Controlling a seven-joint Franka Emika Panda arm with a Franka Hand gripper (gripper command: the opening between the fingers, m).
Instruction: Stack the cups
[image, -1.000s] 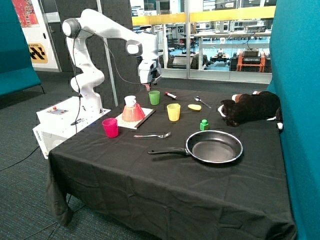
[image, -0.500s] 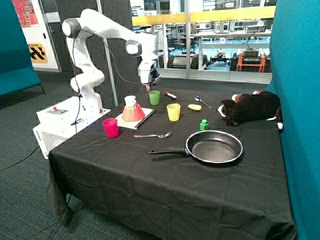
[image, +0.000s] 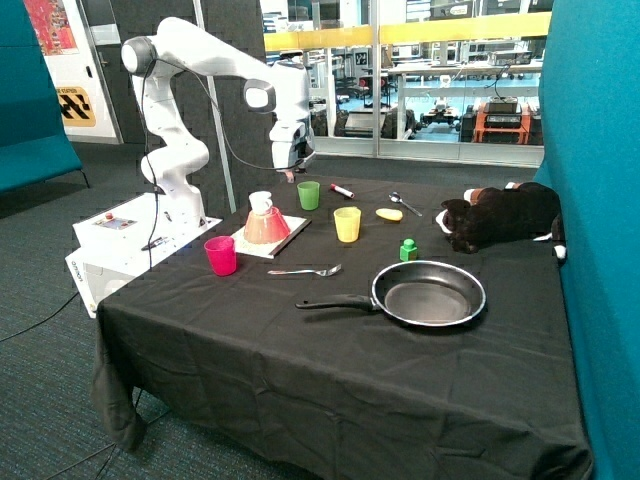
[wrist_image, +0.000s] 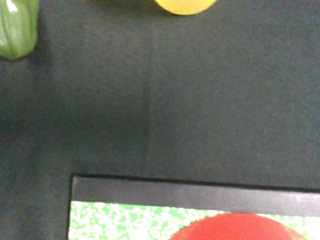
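1. Overhead, the gripper (image: 289, 174) hangs in the air near the green cup (image: 309, 195), on the side toward the salmon cone (image: 266, 222); whether its jaws are apart or together cannot be told.
2. Three cups stand upright and well apart on the black cloth (image: 330, 340): green at the back, yellow cup (image: 347, 224) mid-table, magenta cup (image: 221, 255) near the left edge. None of them is stacked.
3. Judged nearest is the green cup; reaching it means shifting sideways, then descending along its vertical axis.
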